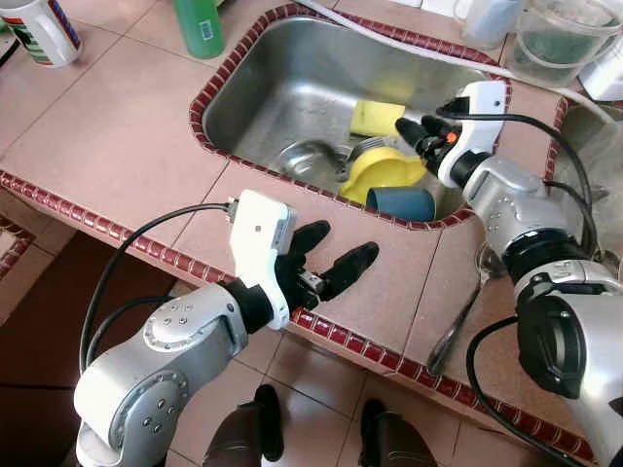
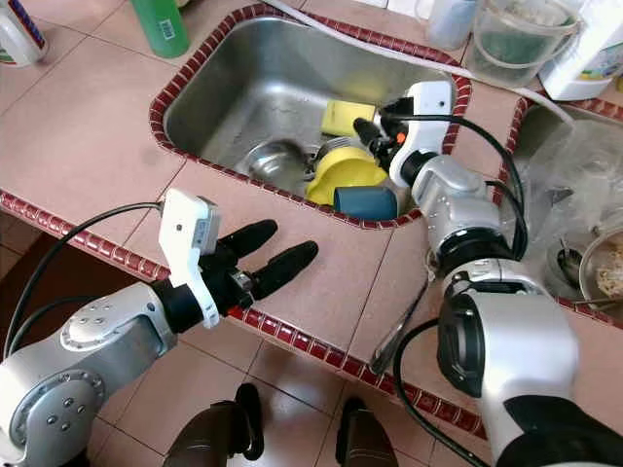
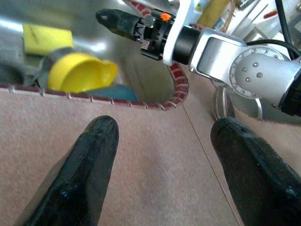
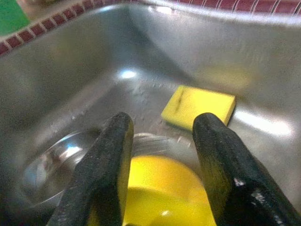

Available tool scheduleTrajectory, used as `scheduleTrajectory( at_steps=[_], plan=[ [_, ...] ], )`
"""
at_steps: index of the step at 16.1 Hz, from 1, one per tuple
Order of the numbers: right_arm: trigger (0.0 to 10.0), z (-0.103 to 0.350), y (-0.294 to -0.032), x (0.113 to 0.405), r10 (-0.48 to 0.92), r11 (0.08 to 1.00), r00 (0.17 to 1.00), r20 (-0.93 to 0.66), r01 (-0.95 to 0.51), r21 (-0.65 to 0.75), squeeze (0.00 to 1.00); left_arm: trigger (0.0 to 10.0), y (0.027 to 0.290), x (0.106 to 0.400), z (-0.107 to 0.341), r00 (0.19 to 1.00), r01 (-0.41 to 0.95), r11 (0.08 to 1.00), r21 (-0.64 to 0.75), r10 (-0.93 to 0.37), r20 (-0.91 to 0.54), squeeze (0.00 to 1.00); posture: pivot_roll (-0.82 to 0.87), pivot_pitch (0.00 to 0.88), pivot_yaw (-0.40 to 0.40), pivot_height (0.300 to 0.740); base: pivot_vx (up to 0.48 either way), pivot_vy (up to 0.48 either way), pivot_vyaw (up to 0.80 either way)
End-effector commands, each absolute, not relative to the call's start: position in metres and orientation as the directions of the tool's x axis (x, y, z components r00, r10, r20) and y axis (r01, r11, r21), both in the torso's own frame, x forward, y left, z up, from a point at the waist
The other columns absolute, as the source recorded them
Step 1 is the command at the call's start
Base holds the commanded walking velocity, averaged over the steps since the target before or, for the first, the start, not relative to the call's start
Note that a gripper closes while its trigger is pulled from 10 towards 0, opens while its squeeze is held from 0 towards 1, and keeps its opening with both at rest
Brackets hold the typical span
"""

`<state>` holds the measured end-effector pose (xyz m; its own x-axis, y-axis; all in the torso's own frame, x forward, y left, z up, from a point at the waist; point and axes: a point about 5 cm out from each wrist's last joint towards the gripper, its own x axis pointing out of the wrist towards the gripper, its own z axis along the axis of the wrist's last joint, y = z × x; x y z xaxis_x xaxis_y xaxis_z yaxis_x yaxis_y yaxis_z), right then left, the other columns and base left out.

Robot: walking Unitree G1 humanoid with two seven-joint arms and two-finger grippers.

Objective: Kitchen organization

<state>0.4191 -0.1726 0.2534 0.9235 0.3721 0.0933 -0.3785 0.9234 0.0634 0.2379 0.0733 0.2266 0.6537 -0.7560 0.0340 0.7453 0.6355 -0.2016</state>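
1. Take the sink as your landmark: a steel basin with a dark red tile rim, set into the pink tiled counter.
2. Your right gripper hangs over the sink's right side, above the dishes; its two fingers are spread apart and grasp nothing.
3. Directly under those fingers, inside the sink, sits a yellow bowl.
4. A yellow sponge lies on the sink floor just beyond the bowl, toward the back wall.
5. A dark blue cup lies on its side against the sink's front wall, touching the yellow bowl.
6. A steel bowl rests in the sink beside the yellow bowl, on its left.
7. Your left gripper hovers over the counter in front of the sink, near the counter's front edge; its fingers are released and hold nothing.
8. A green bottle stands on the counter behind the sink's left corner.
9. A metal utensil lies on the counter right of the sink's front corner.
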Motion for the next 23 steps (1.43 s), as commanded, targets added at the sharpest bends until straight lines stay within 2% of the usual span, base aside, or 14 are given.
scheduleTrajectory(
  at_steps=[1,6,7,8,11,12,18,23],
  plan=[
    [10.0,0.268,-0.176,0.420,0.354,0.930,0.923,0.153,-0.365,0.048,1.00,10.0,0.072,0.238,0.228,0.662,0.741,0.644,-0.187,-0.749,0.044,0.00,0.01,0.329,0.005,0.740,0.000,0.000,0.00],
    [10.0,0.284,-0.183,0.415,0.340,0.936,0.892,0.298,-0.353,-0.013,1.00,10.0,0.077,0.251,0.228,0.710,0.703,0.699,-0.130,-0.702,0.062,0.00,0.02,0.248,-0.014,0.740,0.000,0.000,0.00],
    [10.0,0.282,-0.184,0.414,0.343,0.933,0.889,0.303,-0.361,0.003,0.41,10.0,0.076,0.254,0.228,0.717,0.696,0.708,-0.121,-0.693,0.072,0.00,0.02,0.227,-0.022,0.740,0.000,0.000,0.00],
    [10.0,0.280,-0.186,0.413,0.336,0.935,0.887,0.319,-0.355,0.004,0.00,10.0,0.076,0.259,0.226,0.728,0.685,0.720,-0.108,-0.681,0.079,0.00,0.01,0.192,-0.028,0.740,0.000,0.000,0.00],
    [10.0,0.274,-0.188,0.407,0.341,0.925,0.871,0.353,-0.378,0.040,0.00,10.0,0.079,0.271,0.220,0.773,0.634,0.770,-0.070,-0.629,0.082,0.00,-0.01,0.136,-0.025,0.740,0.000,0.000,0.00],
    [10.0,0.271,-0.186,0.404,0.375,0.907,0.856,0.355,-0.418,0.051,1.00,10.0,0.080,0.275,0.218,0.781,0.624,0.779,-0.064,-0.618,0.088,0.00,-0.01,0.117,-0.021,0.740,0.000,0.000,0.00],
    [10.0,0.257,-0.190,0.373,0.343,0.917,0.847,0.407,-0.395,0.050,1.00,10.0,0.077,0.289,0.210,0.795,0.601,0.799,-0.011,-0.596,0.111,0.00,-0.06,0.050,0.003,0.740,0.000,0.000,0.00],
    [10.0,0.229,-0.187,0.334,0.296,0.934,0.879,0.373,-0.349,0.080,1.00,10.0,0.078,0.298,0.194,0.812,0.578,0.816,-0.001,-0.575,0.096,0.00,-0.09,0.015,0.022,0.740,0.000,0.000,0.00]
  ],
)
